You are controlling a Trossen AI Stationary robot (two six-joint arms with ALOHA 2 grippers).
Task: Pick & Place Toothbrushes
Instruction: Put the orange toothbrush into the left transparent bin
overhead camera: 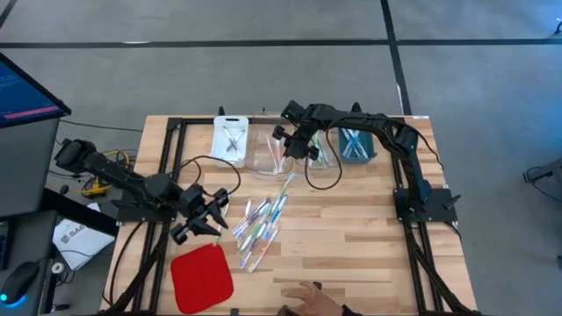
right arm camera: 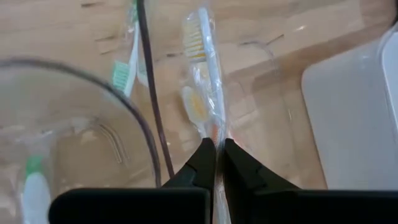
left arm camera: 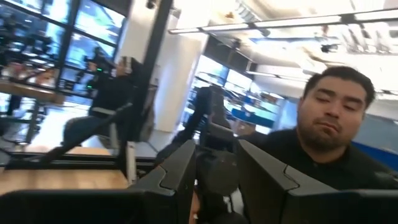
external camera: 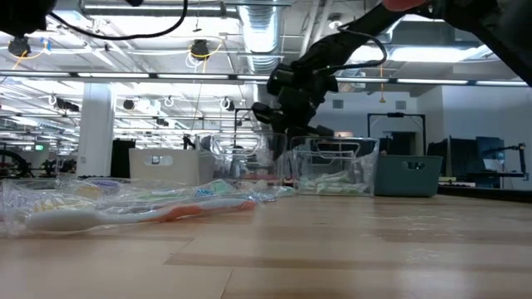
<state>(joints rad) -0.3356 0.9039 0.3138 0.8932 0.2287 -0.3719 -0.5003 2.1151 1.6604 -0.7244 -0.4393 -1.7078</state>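
Note:
A heap of wrapped toothbrushes (overhead camera: 263, 219) lies on the wooden table's middle and shows in the low view as toothbrushes (external camera: 141, 208). My right gripper (overhead camera: 285, 145) hangs over the clear tray (overhead camera: 268, 156) at the far side, shut on one toothbrush (right arm camera: 202, 74) with yellow bristles in a clear wrapper. A green toothbrush (right arm camera: 31, 180) lies in a clear container beside it. My left gripper (overhead camera: 206, 218) stands open left of the heap, with nothing between its fingers. My right gripper pinches the toothbrush's handle end (right arm camera: 214, 127) between its two fingers (right arm camera: 239, 165). The fingers slant down from above and lie along the brush. The brush reaches out beyond the fingertips, head farthest away; whether the head touches the tray, I cannot tell.
Along the far edge stand a white tray (overhead camera: 230, 139), a second clear tray (overhead camera: 320, 156) and a blue tray (overhead camera: 356, 145) holding brushes. A red pad (overhead camera: 202, 276) lies near left. A person's hand (overhead camera: 307, 303) rests at the near edge. A black cable (overhead camera: 325, 180) loops over the table.

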